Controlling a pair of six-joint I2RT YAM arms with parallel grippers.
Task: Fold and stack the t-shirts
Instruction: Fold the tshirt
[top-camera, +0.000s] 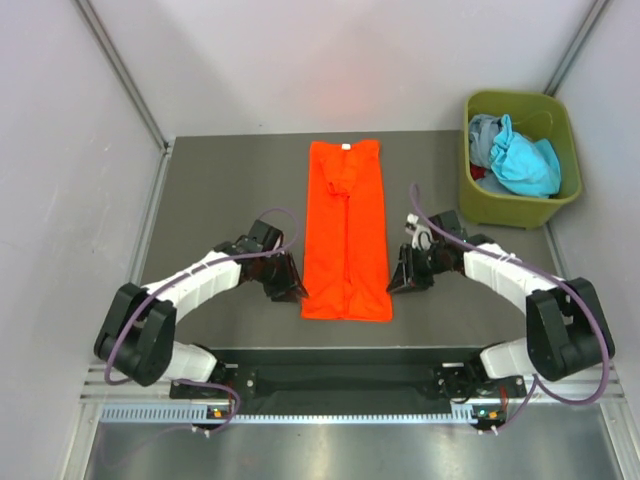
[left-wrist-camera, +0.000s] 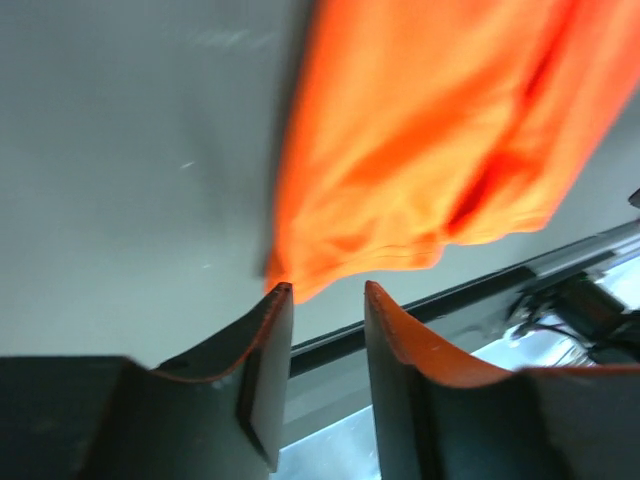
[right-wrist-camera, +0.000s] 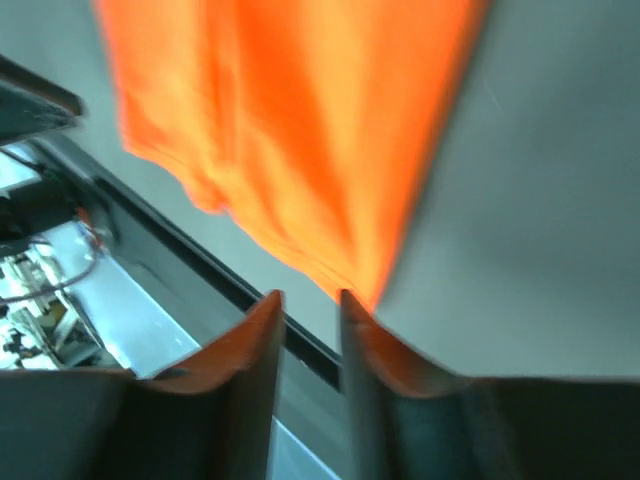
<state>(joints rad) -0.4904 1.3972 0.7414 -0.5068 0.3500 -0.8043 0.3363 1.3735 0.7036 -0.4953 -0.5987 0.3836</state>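
A bright orange t-shirt (top-camera: 346, 230) lies folded into a long narrow strip down the middle of the table, its white neck label at the far end. My left gripper (top-camera: 291, 288) sits just left of the strip's near corner, and my right gripper (top-camera: 397, 280) just right of the opposite near corner. In the left wrist view the orange cloth (left-wrist-camera: 430, 140) ends right before my open left gripper (left-wrist-camera: 327, 290), nothing between the jaws. The right wrist view shows the same hem (right-wrist-camera: 300, 150) just past my open right gripper (right-wrist-camera: 310, 297). More t-shirts (top-camera: 515, 160), teal-blue and grey, are heaped in the bin.
The olive-green bin (top-camera: 552, 205) stands at the far right corner of the table. A dark rail (top-camera: 340, 355) runs along the table's near edge, close behind both grippers. Grey walls enclose the left, back and right sides.
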